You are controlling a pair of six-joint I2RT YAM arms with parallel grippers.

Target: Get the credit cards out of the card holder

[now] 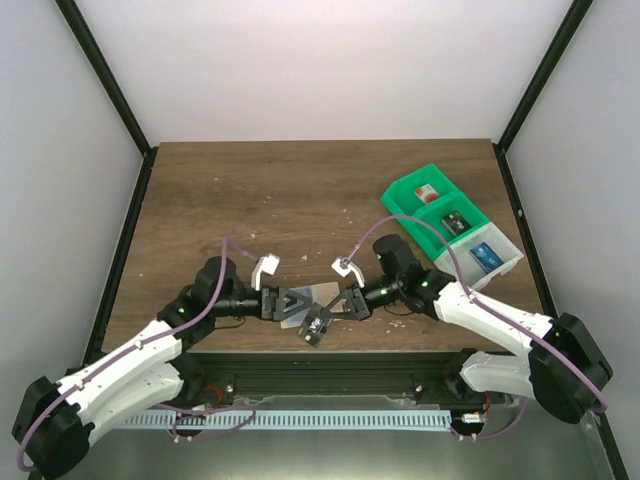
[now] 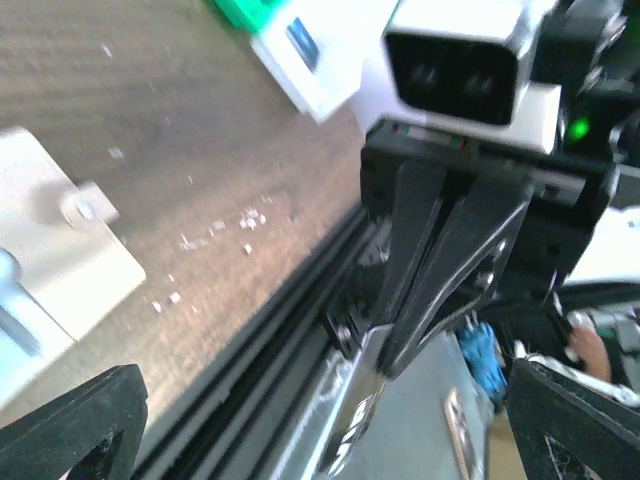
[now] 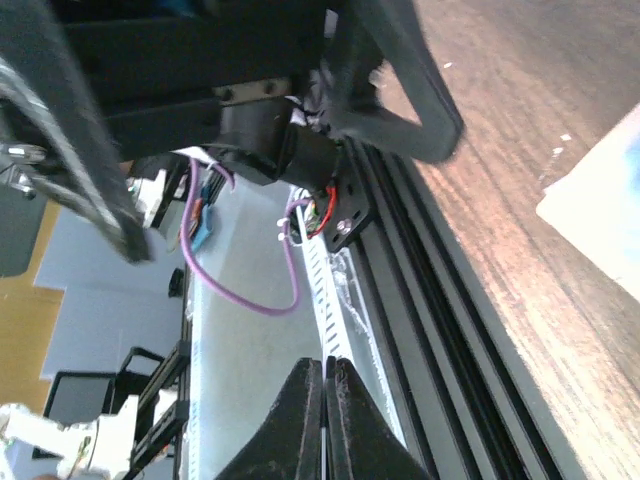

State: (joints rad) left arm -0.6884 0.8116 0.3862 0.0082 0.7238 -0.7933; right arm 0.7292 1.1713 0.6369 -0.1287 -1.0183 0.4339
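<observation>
Card holder [image 2: 55, 235] located on table [image 1: 300, 190], near edge, where both arms meet. Left gripper [image 2: 320, 425]: fingers wide apart, empty. Right gripper [image 3: 325, 390]: fingers pressed together, nothing discernible between them. Holder appears as tan flat piece beside left fingers. Credit cards not identifiable; removal judged incomplete.

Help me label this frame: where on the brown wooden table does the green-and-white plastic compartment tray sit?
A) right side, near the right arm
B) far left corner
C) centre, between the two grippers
A: the green-and-white plastic compartment tray lies along the brown wooden table's right edge, just beyond the right arm.
</observation>
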